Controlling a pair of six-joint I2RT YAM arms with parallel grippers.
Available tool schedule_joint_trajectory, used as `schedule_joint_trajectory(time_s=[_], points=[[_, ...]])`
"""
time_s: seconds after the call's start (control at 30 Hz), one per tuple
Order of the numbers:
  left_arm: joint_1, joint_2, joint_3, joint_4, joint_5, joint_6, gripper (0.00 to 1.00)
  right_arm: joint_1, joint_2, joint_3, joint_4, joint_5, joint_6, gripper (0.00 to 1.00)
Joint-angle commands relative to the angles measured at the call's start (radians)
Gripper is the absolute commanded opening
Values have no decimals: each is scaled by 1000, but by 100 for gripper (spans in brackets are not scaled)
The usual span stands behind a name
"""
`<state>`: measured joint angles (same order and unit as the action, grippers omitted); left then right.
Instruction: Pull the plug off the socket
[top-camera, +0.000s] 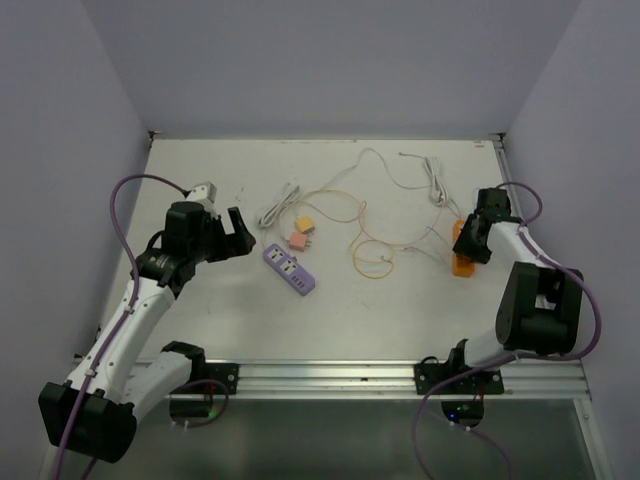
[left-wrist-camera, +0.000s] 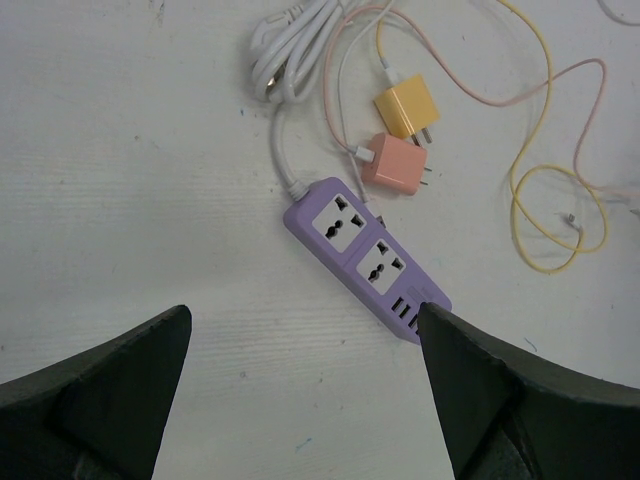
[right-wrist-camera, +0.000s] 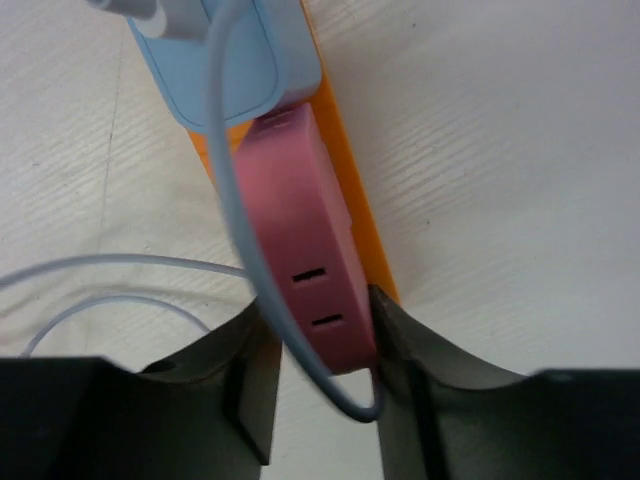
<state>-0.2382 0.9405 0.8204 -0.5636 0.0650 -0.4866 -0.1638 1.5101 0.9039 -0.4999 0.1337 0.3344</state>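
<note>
An orange socket strip (top-camera: 462, 264) lies at the right of the table; in the right wrist view it (right-wrist-camera: 347, 165) carries a pink plug (right-wrist-camera: 305, 250) and a light blue plug (right-wrist-camera: 225, 60) behind it. My right gripper (right-wrist-camera: 320, 370) is closing on the pink plug, one finger on each side, with a pale blue cable (right-wrist-camera: 232, 250) running between the left finger and the plug. It also shows in the top view (top-camera: 476, 236). My left gripper (top-camera: 238, 232) is open and empty, hovering above the table beside a purple power strip (left-wrist-camera: 365, 255).
A yellow plug (left-wrist-camera: 405, 108) and a salmon plug (left-wrist-camera: 394, 163) lie loose behind the purple strip (top-camera: 289, 268). A bundled white cable (top-camera: 277, 206), thin yellow and pink wires (top-camera: 365, 240) and another white cable (top-camera: 435, 180) spread across the middle and back.
</note>
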Motion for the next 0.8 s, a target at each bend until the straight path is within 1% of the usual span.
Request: schedule_joint_trajectory(time_s=[0.0, 0.03, 0.07, 0.23, 0.47, 0.5, 0.57, 0.6, 0.67, 0.7, 0.77], points=[[-6, 0, 2, 39, 15, 8, 100, 20, 47, -3, 9, -86, -9, 40], [-6, 0, 3, 39, 16, 8, 100, 33, 47, -2, 6, -89, -11, 34], [-6, 0, 3, 39, 16, 6, 100, 43, 47, 0, -2, -92, -14, 32], [-6, -2, 3, 39, 13, 5, 100, 154, 42, 12, -29, -94, -17, 28], [-6, -11, 11, 30, 15, 5, 100, 339, 47, 9, -32, -109, 58, 27], [-6, -14, 16, 28, 12, 5, 100, 378, 47, 10, -32, -109, 87, 27], [-6, -16, 17, 24, 10, 5, 100, 418, 48, 15, -28, -111, 120, 27], [-6, -17, 19, 24, 10, 5, 100, 461, 48, 18, -23, -111, 162, 27], [-6, -17, 25, 18, 9, 5, 100, 509, 53, 24, -11, -100, 240, 29], [-6, -17, 26, 14, 9, 5, 100, 558, 53, 27, -3, -98, 268, 31], [-6, -17, 36, 7, 9, 5, 100, 605, 59, 30, 26, -82, 349, 32]])
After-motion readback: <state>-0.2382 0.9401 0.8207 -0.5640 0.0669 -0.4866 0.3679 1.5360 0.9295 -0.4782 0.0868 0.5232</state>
